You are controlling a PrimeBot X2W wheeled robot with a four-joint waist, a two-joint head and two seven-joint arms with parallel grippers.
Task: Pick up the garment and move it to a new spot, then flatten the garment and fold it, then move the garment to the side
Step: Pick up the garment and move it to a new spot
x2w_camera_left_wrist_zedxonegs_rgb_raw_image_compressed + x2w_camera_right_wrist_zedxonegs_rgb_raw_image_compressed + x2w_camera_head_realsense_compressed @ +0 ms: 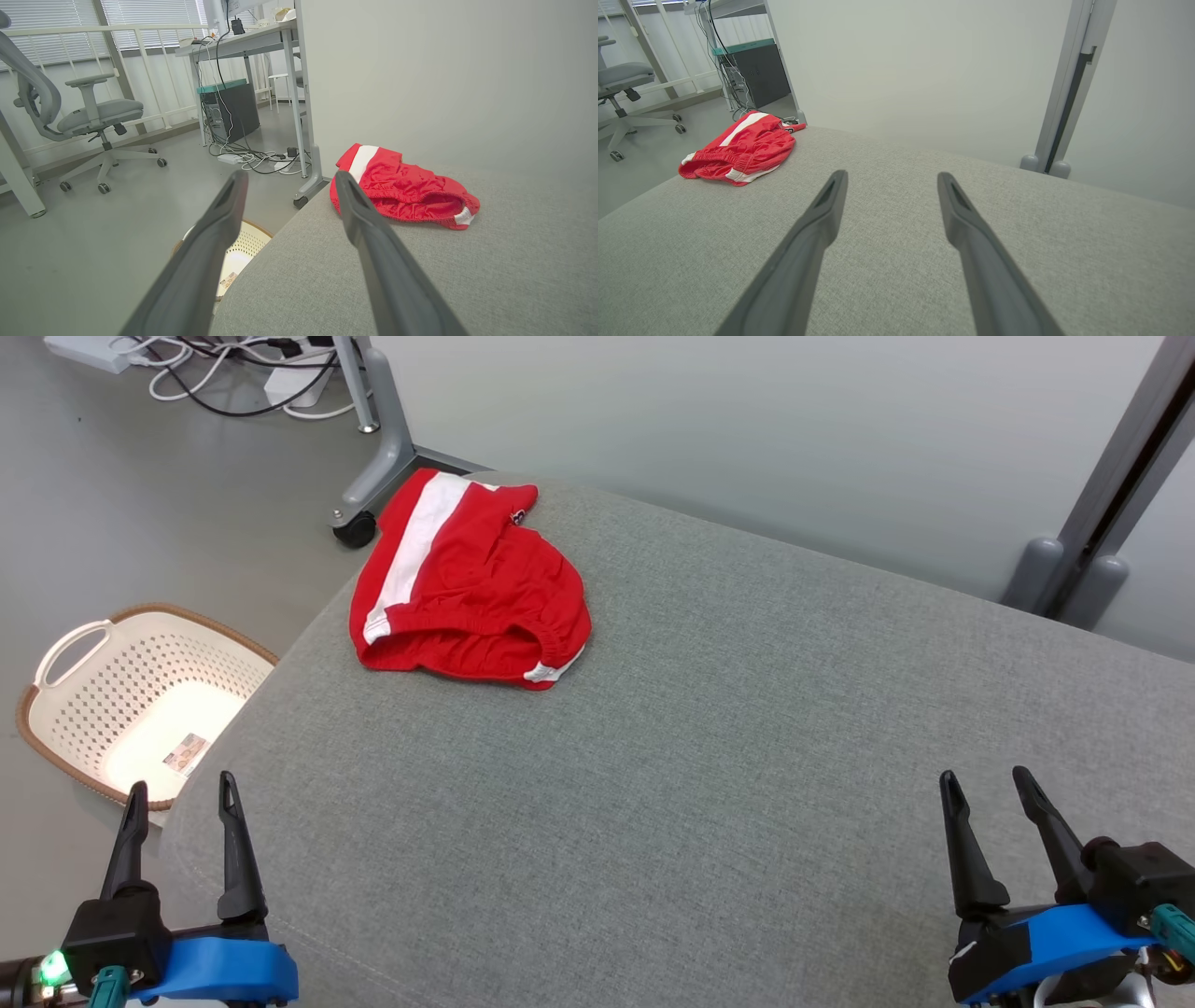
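Note:
The garment (467, 588) is a pair of red shorts with a white side stripe, lying crumpled at the far left corner of the grey padded surface (709, 775). It appears again in the left wrist view (411, 189) and the right wrist view (742, 149). My left gripper (183, 790) stands open at the near left corner, partly over the surface's edge, with nothing between its fingers. At the near right, my right gripper (985, 777) is open and empty too. Both are far from the shorts. In the wrist views each gripper's (289, 178) (892, 179) fingers spread wide.
A cream perforated laundry basket (112, 695) sits on the floor left of the surface. A wheeled desk leg (373, 457) and cables (215, 373) lie beyond the far left corner. A grey partition wall (794, 439) with a post (1111, 495) runs behind. An office chair (79, 116) stands further off.

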